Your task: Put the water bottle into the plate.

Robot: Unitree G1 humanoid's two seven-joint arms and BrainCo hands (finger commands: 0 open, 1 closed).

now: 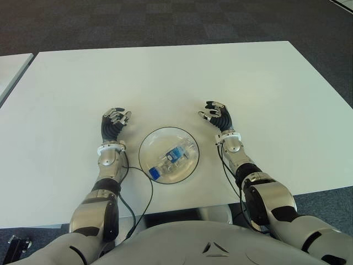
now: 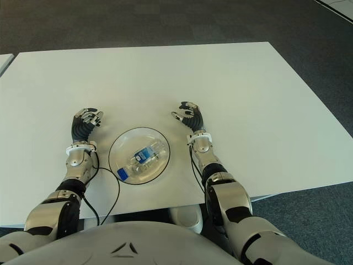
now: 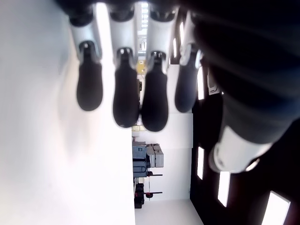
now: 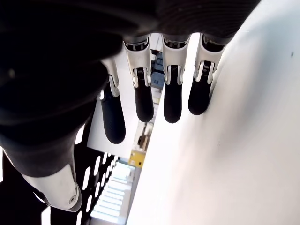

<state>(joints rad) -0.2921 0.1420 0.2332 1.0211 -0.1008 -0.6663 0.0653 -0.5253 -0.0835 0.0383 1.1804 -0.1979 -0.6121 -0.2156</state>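
Observation:
A clear water bottle (image 1: 172,157) with a blue label and blue cap lies on its side inside the glass plate (image 1: 148,144), near the table's front edge. To the left of the plate is my left hand (image 1: 114,122), fingers relaxed and holding nothing. On the plate's other side, my right hand (image 1: 217,115) is likewise open and empty. Each wrist view shows only that hand's own fingers (image 3: 124,96) (image 4: 143,96) hanging loosely over the white table, with nothing between them.
The white table (image 1: 165,77) stretches wide behind the plate. Black cables (image 1: 148,190) run from both wrists back over the front edge. A second table's corner (image 1: 11,69) shows at far left. Dark carpet lies beyond.

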